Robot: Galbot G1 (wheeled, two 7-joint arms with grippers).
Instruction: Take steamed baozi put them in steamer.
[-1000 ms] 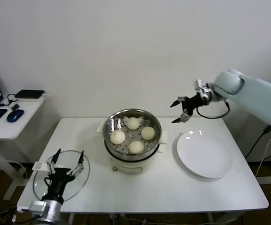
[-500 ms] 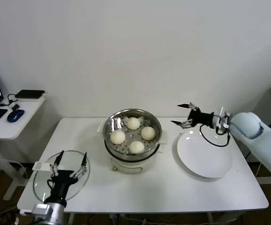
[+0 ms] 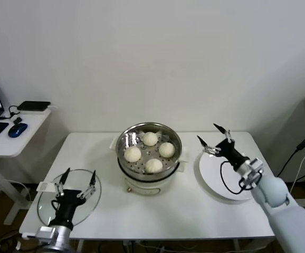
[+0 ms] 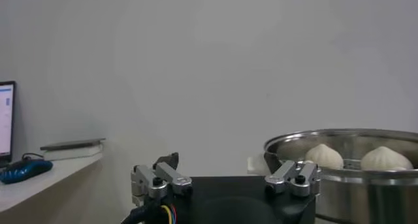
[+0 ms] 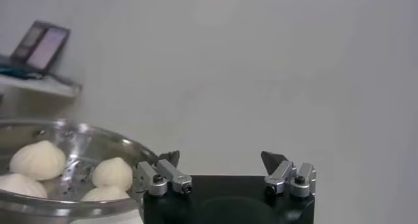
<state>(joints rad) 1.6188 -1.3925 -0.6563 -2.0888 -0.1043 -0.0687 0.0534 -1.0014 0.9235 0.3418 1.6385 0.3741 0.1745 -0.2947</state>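
The steel steamer (image 3: 122, 143) on its white pot base stands mid-table and holds several cream-white baozi, such as one at the back (image 3: 150, 138) and one at the front (image 3: 153, 165). My right gripper (image 3: 207, 132) hovers open and empty over the near-left rim of the white plate (image 3: 216, 176), just right of the steamer. In the right wrist view its fingers (image 5: 222, 159) are spread, with the steamer (image 5: 72, 209) and a baozi (image 5: 38, 160) off to the side. My left gripper (image 3: 80, 173) stands open above the glass lid (image 3: 46, 203); its wrist view shows the steamer (image 4: 366, 183) and a baozi (image 4: 324, 156).
The plate carries nothing. A side desk (image 3: 15, 134) beyond the table's left edge holds a laptop, a blue mouse (image 3: 17, 129) and a black device (image 3: 32, 105). A white wall runs close behind the table.
My right arm has swung round above the plate, its gripper still open. The left gripper has barely shifted over the lid.
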